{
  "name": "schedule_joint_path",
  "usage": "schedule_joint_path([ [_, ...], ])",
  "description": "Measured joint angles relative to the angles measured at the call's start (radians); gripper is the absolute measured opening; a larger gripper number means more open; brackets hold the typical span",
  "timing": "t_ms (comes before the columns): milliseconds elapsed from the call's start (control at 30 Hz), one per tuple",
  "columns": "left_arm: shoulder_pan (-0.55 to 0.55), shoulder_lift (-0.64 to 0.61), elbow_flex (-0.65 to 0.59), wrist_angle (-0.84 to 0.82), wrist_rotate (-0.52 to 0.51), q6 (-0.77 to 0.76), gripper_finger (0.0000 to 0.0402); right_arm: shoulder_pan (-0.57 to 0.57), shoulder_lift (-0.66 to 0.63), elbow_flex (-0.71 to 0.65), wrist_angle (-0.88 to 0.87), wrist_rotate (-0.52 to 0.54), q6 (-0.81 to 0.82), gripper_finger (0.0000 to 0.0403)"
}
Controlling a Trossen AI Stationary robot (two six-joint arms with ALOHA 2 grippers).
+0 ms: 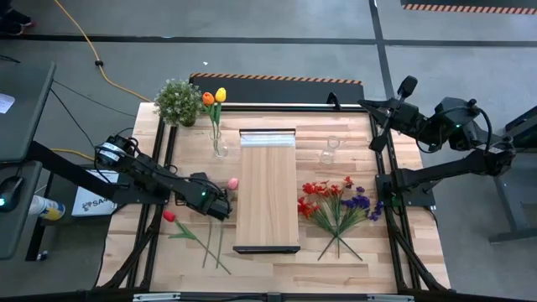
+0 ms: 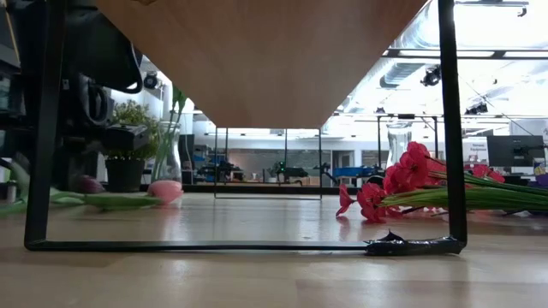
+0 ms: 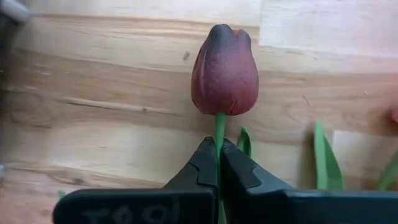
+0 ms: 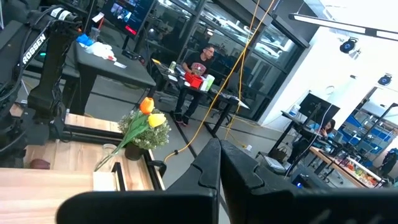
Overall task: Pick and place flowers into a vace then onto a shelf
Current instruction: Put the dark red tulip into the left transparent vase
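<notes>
Left end effector [image 3: 219, 163] pinches the dark red tulip [image 3: 224, 70] by its stem, lower stem hidden.

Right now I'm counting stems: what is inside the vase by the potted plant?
The vase holds an orange tulip and a yellow tulip, stems standing in the clear glass. Whether it holds water cannot be told.

Tulip stem [image 3: 219, 127] behind closed tool [image 3: 220, 163]

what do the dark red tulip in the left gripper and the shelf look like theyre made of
Dark red tulip: likely fabric or soft plastic, matte, with a uniform green plastic-looking stem pinched in the left gripper. Shelf: pale wood plank with visible grain, satin finish, on a thin black, probably metal, frame.
</notes>
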Motion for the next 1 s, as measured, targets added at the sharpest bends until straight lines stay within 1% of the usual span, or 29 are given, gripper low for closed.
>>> schedule_joint_path([
  [167, 0.0, -0.018, 0.002, -0.04, -0.001, -0.047, 0.0035, 0.0, 0.0, 0.0, 0.0, 0.0, 0.0, 0.0],
  [233, 0.0, -0.031, 0.015, -0.083, -0.005, -0.061, 0.0034, 0.0, 0.0, 0.0, 0.0, 0.0, 0.0, 0.0],
  [433, 0.0, -0.09, 0.103, -0.242, -0.08, -0.081, 0.0034, 0.0, 0.0, 0.0, 0.0, 0.0, 0.002, 0.0],
  [633, 0.0, -0.154, 0.209, -0.4, -0.129, -0.098, 0.0034, 0.0, 0.0, 0.0, 0.0, 0.0, 0.003, 0.0],
  [733, 0.0, -0.16, 0.258, -0.482, -0.177, -0.099, 0.0034, 0.0, 0.0, 0.0, -0.002, 0.0, 0.003, 0.0],
  [833, 0.0, -0.164, 0.302, -0.553, -0.248, -0.1, 0.0034, 0.0, 0.0, 0.0, -0.006, 0.0, 0.022, 0.0],
  [933, 0.0, -0.164, 0.332, -0.59, -0.327, -0.114, 0.0034, 0.0, 0.0, 0.0, -0.014, 0.0, 0.04, 0.0],
  [1000, 0.0, -0.164, 0.341, -0.588, -0.4, -0.118, 0.0034, 0.0, 0.0, 0.0, -0.024, 0.0, 0.044, 0.0],
])
